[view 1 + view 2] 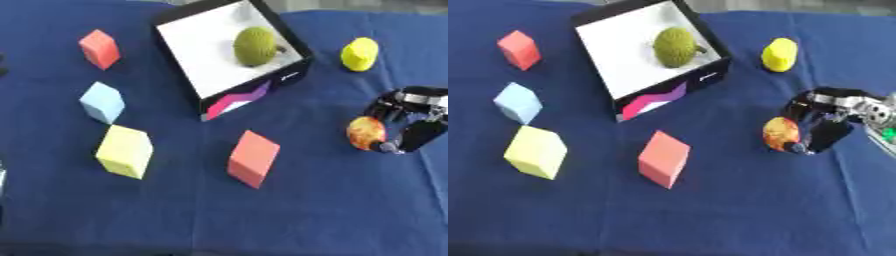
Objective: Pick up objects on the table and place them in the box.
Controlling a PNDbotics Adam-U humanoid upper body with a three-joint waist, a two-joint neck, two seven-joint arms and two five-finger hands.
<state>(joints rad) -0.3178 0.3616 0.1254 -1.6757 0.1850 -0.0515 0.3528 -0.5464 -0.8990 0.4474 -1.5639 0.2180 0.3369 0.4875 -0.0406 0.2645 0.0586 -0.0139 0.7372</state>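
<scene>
Left eye view: right hand at the right edge, fingers curled around an orange-red ball just above the blue cloth, well right of the box holding a green round fruit. Right eye view: yellow object right of box; red cube, pale blue cube, yellow cube, salmon block scattered around.

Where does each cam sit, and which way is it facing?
Left eye view: head camera, looking down on the blue table; right hand enters at right.
Right eye view: same head, set slightly aside, same downward look; right hand again.
Shared: box, red-yellow fruit at the hand, coloured blocks.
</scene>
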